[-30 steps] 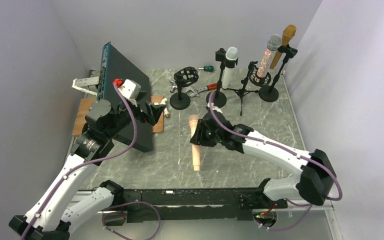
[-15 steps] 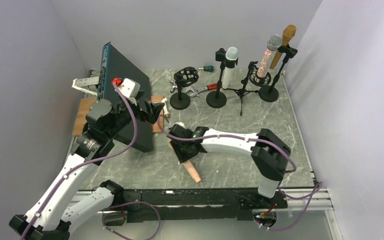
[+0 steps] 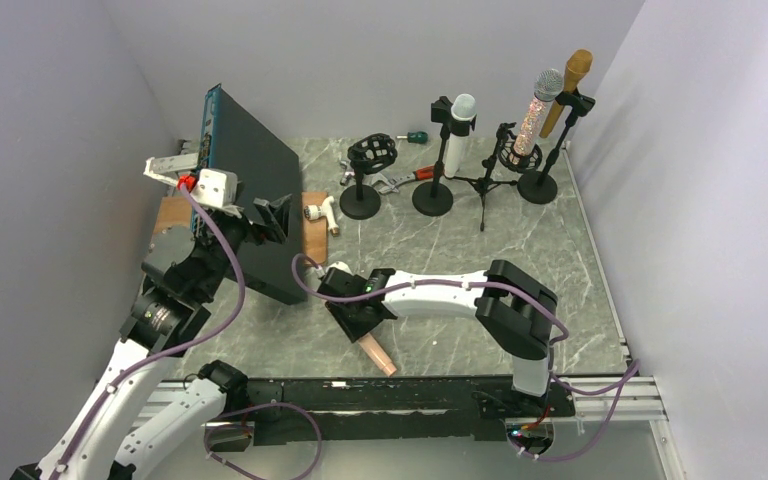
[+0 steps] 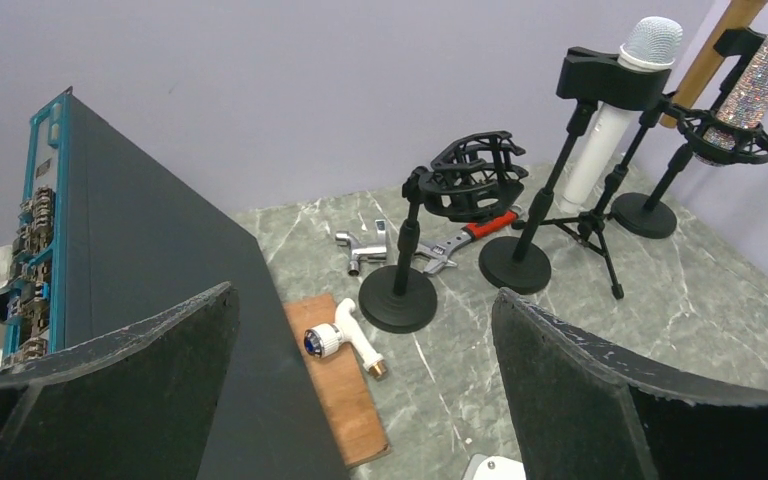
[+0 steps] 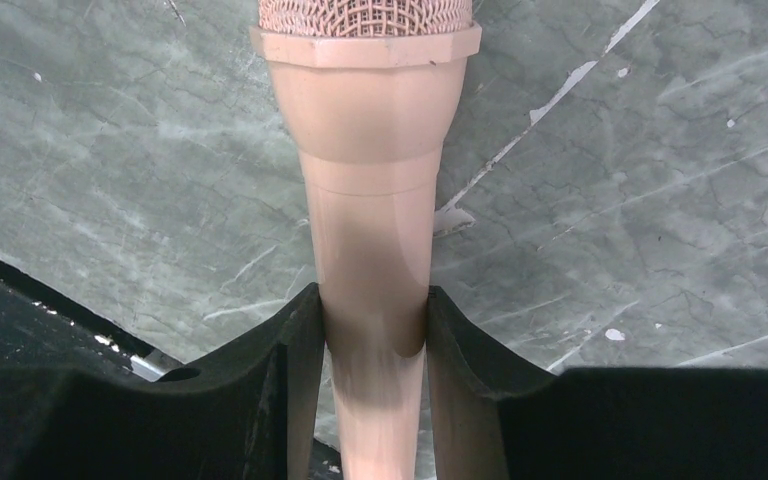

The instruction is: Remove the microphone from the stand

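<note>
pink microphone (image 5: 368,230): clamped at the handle by right gripper (image 5: 371,305), held low over table (image 3: 520,245), clear of empty stand (image 3: 365,165), likely for set-down. left gripper (image 4: 365,300): spread wide, nothing held.

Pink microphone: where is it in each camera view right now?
Top external: pink microphone low centre, gripped by the right claw.
Left wrist: not in it.
Right wrist: dead centre, pinched in that claw.
Shared landmark: the grey marble tabletop.
</note>
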Robot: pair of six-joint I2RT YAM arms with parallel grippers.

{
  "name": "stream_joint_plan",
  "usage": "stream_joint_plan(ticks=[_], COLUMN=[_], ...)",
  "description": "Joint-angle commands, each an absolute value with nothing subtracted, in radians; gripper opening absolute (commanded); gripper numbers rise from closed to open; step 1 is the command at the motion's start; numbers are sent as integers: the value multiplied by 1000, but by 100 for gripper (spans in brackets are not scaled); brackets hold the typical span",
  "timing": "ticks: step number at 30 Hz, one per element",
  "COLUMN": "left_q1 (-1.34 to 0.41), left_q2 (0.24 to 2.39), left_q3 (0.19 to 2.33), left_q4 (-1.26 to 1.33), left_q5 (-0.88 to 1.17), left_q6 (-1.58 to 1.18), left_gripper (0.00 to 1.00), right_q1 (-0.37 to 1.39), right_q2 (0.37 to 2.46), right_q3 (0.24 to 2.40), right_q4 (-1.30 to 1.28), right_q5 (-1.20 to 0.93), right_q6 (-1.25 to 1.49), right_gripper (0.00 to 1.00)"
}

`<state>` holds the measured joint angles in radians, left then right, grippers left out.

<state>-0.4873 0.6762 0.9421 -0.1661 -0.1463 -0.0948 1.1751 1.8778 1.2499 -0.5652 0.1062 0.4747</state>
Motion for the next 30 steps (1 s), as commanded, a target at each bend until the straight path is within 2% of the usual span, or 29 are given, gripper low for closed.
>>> stream_joint_plan(ticks=[1,2,7,10,18,25,30], left_q1=[-491,-491,-490,-491,-491,-490,-490], left_q2=[682,684,683,680,679,673,691], left_q3=[943,945,947,944,943,940,939], left_q4=[-143,-144,-148,-144,-144,-142,-134], left_q5=[-198,-198,-186,-187,-181,-185,-145], left_q6=[-105,-106,-104,-104,-101,-100,-98], left_gripper=[99,99,99,99,99,99,99], right_q1=[1187,1187,1187,1188,1188,1187,1185], right_q2=[1903,1896,1875,1861,1790,1600,1380], right_q3=[1219,1212,1215,1223,1247,1192,1030], right_q4=[-502,-499,-509,-518,-555,-543,-433], right_q5=[120,125,147,160,207,292,409], right_q6=[479,481,482,481,481,494,568], right_gripper=[19,24,60,71,86,99,100])
